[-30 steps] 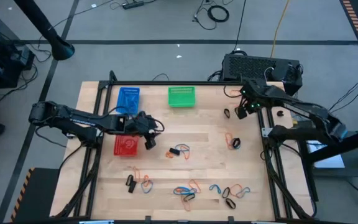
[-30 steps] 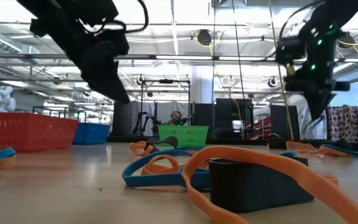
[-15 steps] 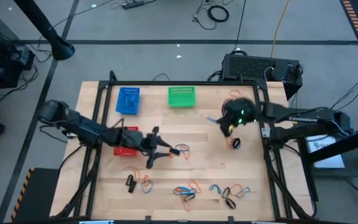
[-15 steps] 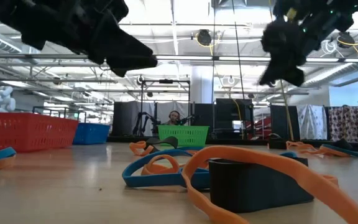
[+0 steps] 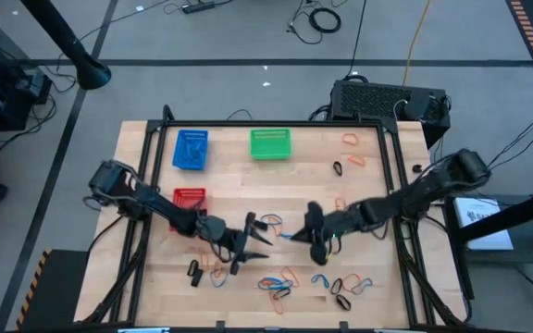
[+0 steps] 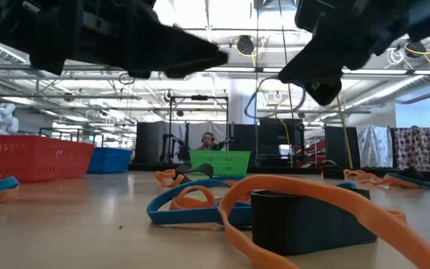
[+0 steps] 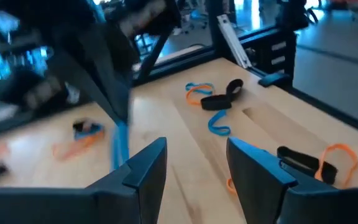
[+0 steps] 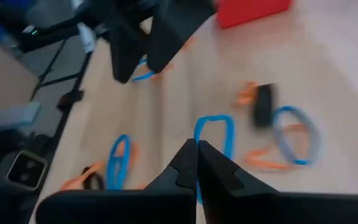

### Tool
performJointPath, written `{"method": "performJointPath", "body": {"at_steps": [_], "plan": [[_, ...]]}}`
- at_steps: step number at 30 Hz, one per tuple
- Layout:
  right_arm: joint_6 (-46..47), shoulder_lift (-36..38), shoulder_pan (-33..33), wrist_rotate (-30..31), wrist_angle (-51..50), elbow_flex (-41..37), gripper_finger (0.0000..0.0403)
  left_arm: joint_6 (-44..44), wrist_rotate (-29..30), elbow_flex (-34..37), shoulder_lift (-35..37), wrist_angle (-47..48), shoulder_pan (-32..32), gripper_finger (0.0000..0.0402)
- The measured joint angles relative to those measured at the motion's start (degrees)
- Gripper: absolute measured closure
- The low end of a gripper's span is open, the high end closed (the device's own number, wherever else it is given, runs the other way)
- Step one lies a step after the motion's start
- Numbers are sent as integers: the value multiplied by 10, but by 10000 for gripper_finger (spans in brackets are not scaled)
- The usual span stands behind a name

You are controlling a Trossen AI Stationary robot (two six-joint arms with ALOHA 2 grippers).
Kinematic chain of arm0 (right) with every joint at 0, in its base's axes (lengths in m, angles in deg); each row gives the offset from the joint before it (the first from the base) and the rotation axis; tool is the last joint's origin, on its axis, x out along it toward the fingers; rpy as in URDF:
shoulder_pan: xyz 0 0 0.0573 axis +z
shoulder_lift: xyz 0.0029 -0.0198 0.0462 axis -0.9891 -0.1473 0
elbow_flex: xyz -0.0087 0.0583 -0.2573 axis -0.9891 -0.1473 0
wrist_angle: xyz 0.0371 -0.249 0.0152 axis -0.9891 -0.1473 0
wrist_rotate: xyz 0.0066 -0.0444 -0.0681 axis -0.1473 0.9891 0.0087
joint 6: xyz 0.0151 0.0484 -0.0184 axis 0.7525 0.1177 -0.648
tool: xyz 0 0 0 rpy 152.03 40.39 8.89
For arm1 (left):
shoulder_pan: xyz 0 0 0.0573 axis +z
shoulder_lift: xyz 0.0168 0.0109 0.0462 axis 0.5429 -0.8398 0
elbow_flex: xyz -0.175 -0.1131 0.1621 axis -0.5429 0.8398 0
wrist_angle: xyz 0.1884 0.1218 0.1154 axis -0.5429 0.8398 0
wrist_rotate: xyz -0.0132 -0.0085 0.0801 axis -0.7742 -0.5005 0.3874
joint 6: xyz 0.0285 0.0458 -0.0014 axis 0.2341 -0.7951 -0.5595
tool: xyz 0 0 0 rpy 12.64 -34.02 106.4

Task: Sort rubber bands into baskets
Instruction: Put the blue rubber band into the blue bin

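- The right gripper (image 5: 315,242) hangs over the middle of the table (image 5: 378,305), its fingers pressed together on a blue rubber band (image 8: 214,134). The right wrist view shows the loop pinched at their tips and reaching out ahead of them. In the low view the same blue loop (image 6: 254,96) hangs in the air beside the dark gripper.
- The left gripper (image 5: 248,242) is just to the left of the right one, also over the middle of the table. Its fingers (image 7: 145,168) stand wide apart with nothing between them.
- The two grippers point toward each other and are near, but not touching.
- The red basket (image 5: 189,197) sits on the left part of the table, partly under the left arm. The blue basket (image 5: 191,149) is behind it, toward the far edge. The green basket (image 5: 269,143) is to the right of the blue one, along the same far edge.
- A small knot of blue, orange and black bands (image 5: 268,223) lies between the grippers, a little beyond them.
- More bands lie along the near edge: a black and orange group (image 5: 204,270) on the left, a mixed cluster (image 5: 280,282) in the middle and another (image 5: 345,288) to its right.
- Two orange bands and a black one (image 5: 350,154) lie near the far right corner, well away from both grippers.
- In the low view an orange band (image 6: 327,202) lies over a black one (image 6: 304,217) close to the camera.
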Motion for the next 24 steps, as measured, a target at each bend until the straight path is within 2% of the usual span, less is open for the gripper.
{"method": "performJointPath", "body": {"at_steps": [4,7,10,16,24], "plan": [[-1,-61,37,3,77,0,402,-51,1,-21,-18,-1,-12,226],[-10,-99,52,5,136,0,402,-41,8,-32,-34,1,-11,226],[-29,-125,58,38,172,7,402,-19,9,-43,-57,6,-9,226],[-37,-132,57,45,155,31,402,-13,12,-55,-85,9,-7,226],[-37,-132,57,44,138,35,402,-11,33,-55,-87,13,2,226]]}}
